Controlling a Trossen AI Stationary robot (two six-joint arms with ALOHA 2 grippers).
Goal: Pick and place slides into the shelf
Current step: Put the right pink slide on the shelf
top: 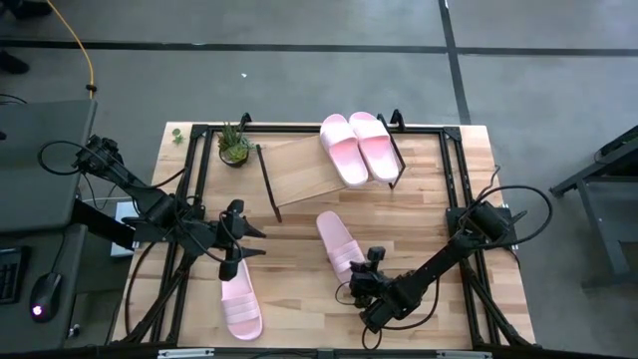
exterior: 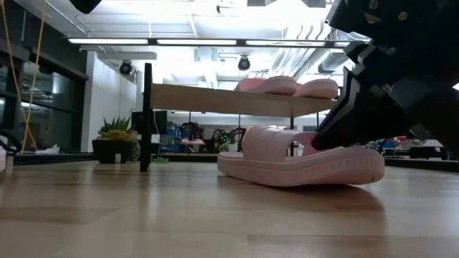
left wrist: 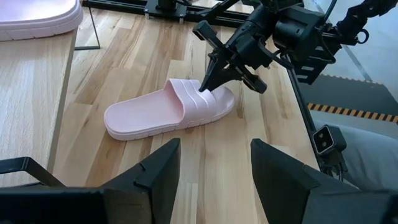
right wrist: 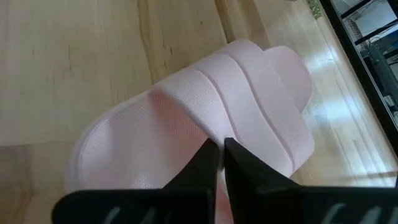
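Slide (right wrist: 205, 118) (no readable writing) touched by right claw (right wrist: 221, 155).

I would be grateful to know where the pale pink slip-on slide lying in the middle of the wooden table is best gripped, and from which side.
Grip the wide strap of the pale pink slip-on slide, probably from above. It lies sole-down, and the strap arches clear of the footbed, so one finger can slip beneath it. The right hand is already at that strap.

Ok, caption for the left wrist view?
Right gripper closing on the strap of a pink slide on the table, seen past the open left gripper.
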